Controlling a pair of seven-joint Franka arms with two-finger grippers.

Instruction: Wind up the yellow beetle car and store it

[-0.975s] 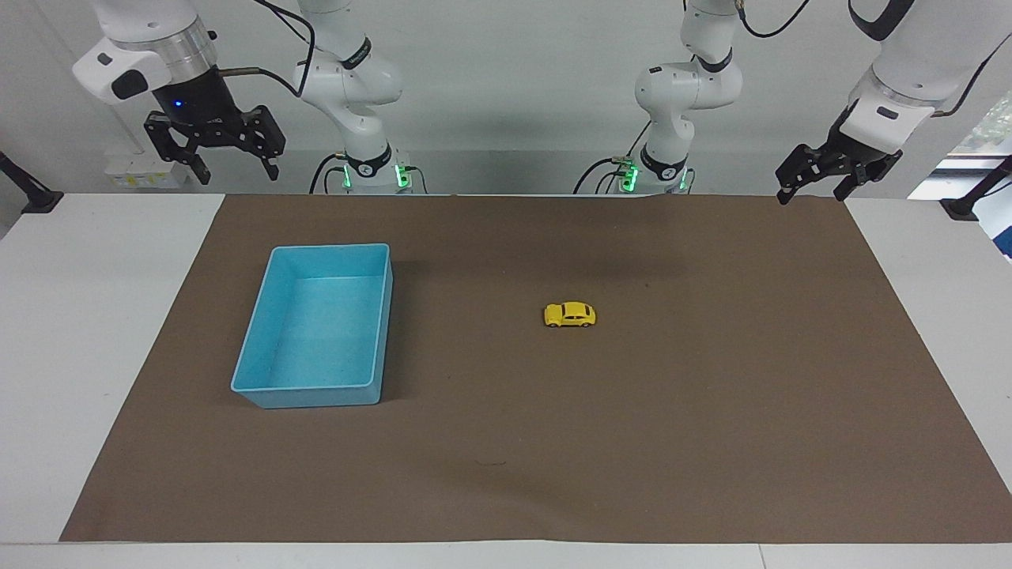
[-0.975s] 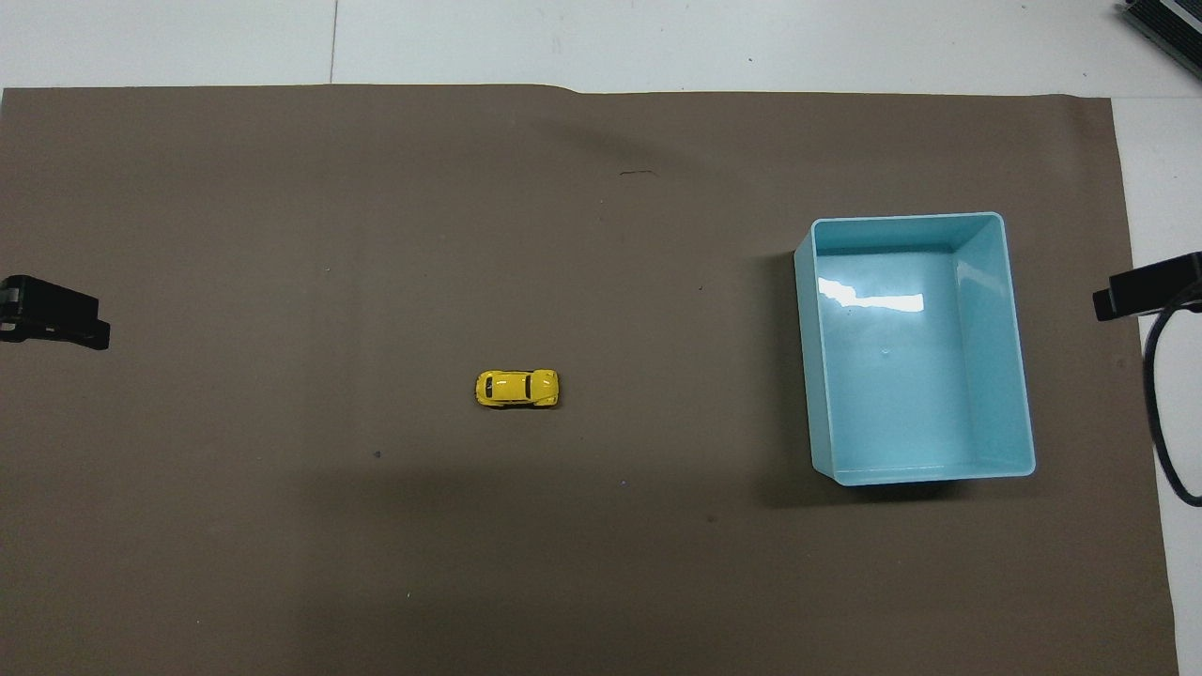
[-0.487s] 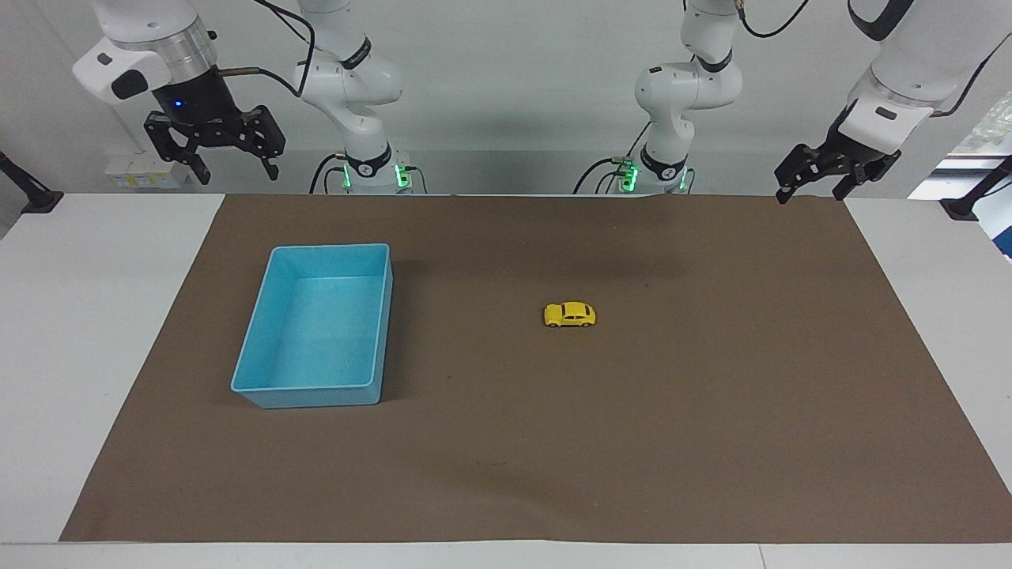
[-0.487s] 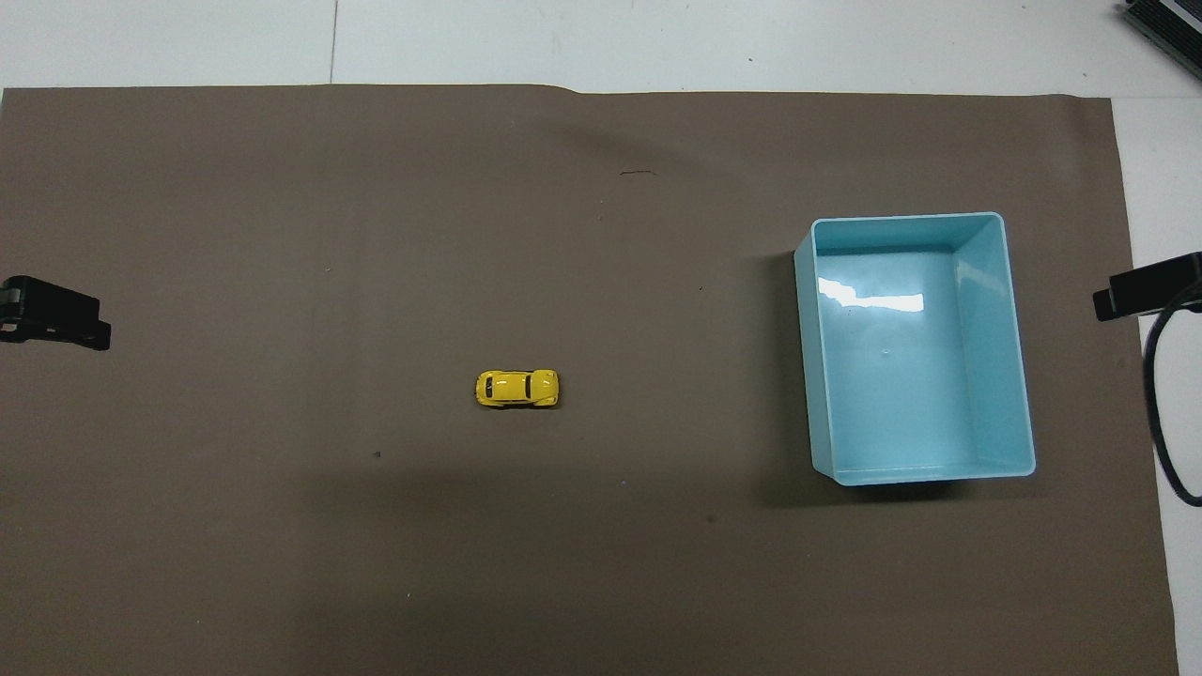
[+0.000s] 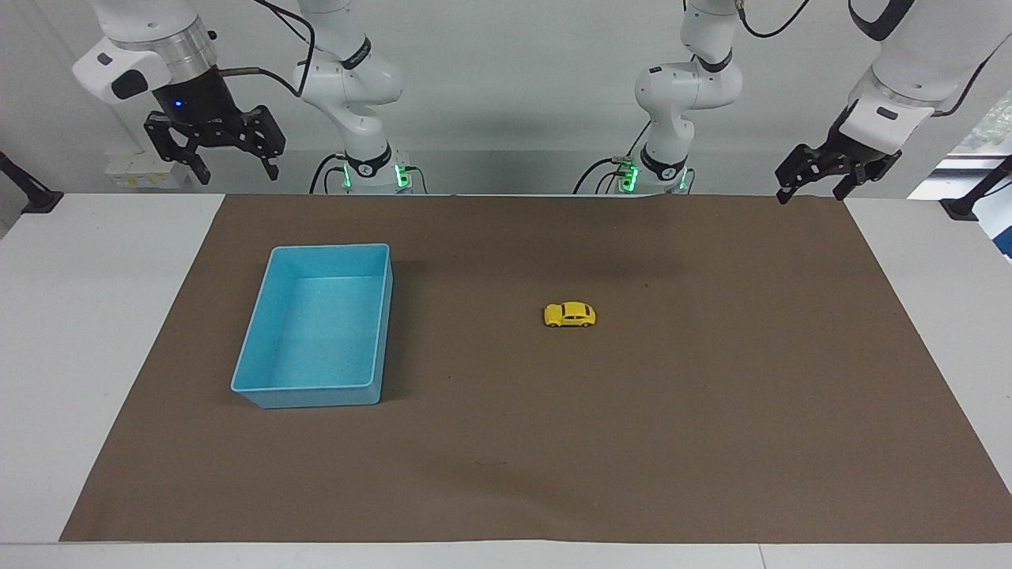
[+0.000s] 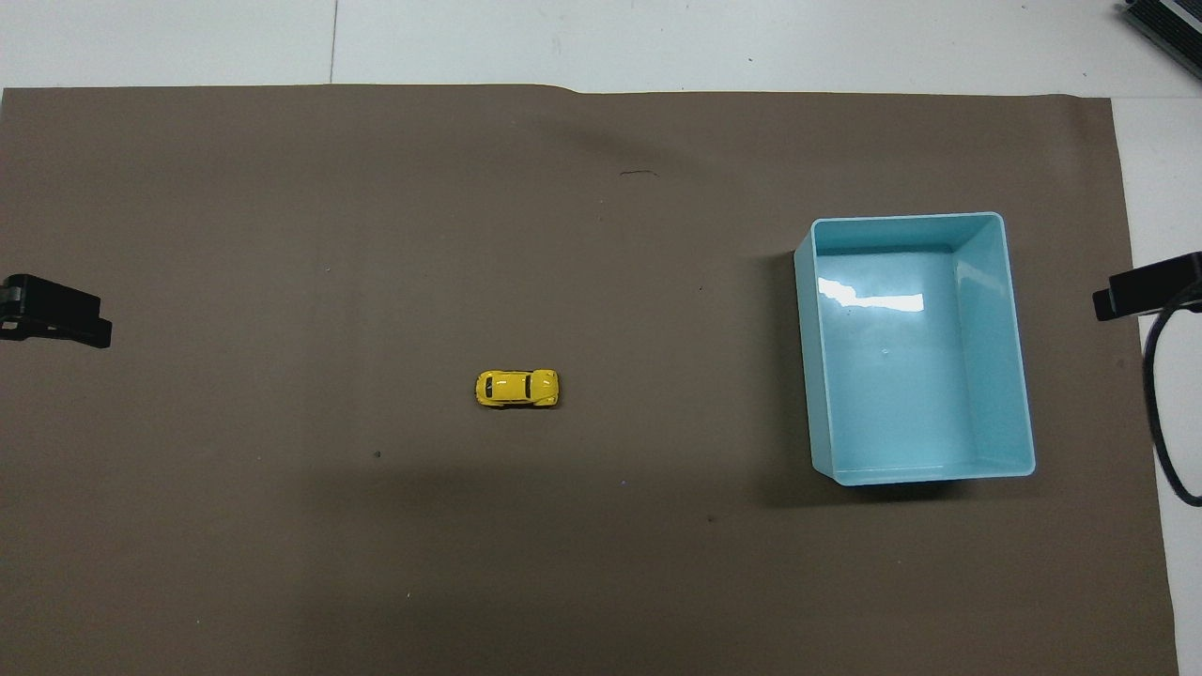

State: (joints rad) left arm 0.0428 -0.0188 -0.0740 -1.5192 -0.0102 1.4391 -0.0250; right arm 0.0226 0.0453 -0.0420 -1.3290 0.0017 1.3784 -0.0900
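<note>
Risk, grasp: car [image 5: 569, 314] tiny and rounded, likely to slip or roll on its wheels if pinched off centre.
Risk, winding: probably needs pressing down and dragging back on the mat [image 5: 711, 442]; too little pressure gives sliding wheels, too much may tip or pop the car out.
Risk, release: once wound, may shoot forward out of reach if let go on the mat before storing.
Risk, storing: bin [image 5: 316, 324] well apart from the car, toward the right arm's end; a drop from high could bounce off the bare floor of the bin or hit the rim.
Risk, arms: both may reach toward the middle; possible crossing over the car.
Left claw [image 5: 822, 178]: raised over the mat's side at the left arm's end, about midway between front and back; fingers apart, holding nothing.
Right claw [image 5: 213, 150]: raised over the table edge at the right arm's end, near the bin's end of the mat; fingers spread wide, holding nothing; waiting.
Car to left claw: far below and well apart, toward the mat's middle; no contact.
Car to right claw: well apart too, with the bin lying between; no contact.
Car, place: flat on the mat, on its wheels, side turned to the robots, outside the bin.
Task state, judged: nothing begun yet; approach to the car comes first.
</note>
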